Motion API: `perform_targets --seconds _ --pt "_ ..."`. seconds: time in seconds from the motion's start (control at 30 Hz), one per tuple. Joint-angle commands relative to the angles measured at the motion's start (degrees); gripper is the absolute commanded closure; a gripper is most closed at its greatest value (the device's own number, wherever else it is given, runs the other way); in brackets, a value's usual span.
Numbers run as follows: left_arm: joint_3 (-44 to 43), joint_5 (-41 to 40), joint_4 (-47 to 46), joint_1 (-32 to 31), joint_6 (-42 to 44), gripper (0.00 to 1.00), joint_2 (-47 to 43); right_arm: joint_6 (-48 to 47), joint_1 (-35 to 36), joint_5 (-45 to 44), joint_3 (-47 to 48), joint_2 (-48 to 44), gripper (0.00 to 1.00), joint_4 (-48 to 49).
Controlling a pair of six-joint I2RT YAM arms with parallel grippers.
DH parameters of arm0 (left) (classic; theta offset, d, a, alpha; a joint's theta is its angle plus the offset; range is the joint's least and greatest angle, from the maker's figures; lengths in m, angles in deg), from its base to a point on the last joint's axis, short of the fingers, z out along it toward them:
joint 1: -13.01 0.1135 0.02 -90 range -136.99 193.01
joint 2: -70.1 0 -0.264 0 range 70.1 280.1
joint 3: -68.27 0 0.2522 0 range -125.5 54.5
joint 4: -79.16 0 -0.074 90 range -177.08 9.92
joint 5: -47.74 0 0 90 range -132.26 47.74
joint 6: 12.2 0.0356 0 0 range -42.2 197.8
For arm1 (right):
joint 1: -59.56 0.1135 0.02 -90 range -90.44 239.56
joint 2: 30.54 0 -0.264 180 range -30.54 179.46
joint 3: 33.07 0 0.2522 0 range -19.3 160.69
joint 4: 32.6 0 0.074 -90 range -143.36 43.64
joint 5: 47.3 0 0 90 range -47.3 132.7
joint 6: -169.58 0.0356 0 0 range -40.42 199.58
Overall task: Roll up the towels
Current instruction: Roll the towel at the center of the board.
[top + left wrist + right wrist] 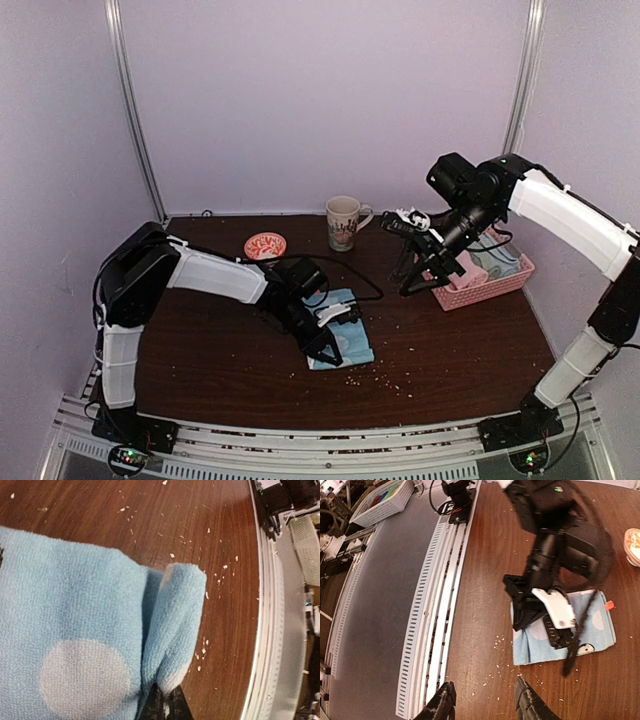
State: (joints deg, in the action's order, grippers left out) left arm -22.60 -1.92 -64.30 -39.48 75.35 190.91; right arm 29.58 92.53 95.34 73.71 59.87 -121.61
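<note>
One blue towel (357, 348), long axis near-far; left tool (160, 704) clamps it, right tool (485, 701) open.

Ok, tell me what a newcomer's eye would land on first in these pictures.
The light blue towel with pale spots lies mid-table, and the left gripper is shut on a folded-up edge of it. The right gripper hangs open and empty in the air beside the pink basket at the right side. White crumbs speckle the dark wood table around the towel.
</note>
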Motion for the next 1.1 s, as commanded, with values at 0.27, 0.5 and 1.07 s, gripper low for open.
perform_targets --seconds 0.27,0.5,1.07 --pt "4.6 14.6 -6.2 4.2 -16.6 1.00 3.2 12.3 17.9 -31.0 -21.1 -1.5 0.65 28.7" --pt "6.5 14.2 -8.7 4.6 -18.5 1.00 3.5 11.9 24.3 -39.2 -27.9 3.6 0.62 43.4" --pt "7.8 12.7 -10.7 4.9 -19.1 1.00 3.5 10.5 25.7 -41.3 -28.8 14.4 0.80 49.0"
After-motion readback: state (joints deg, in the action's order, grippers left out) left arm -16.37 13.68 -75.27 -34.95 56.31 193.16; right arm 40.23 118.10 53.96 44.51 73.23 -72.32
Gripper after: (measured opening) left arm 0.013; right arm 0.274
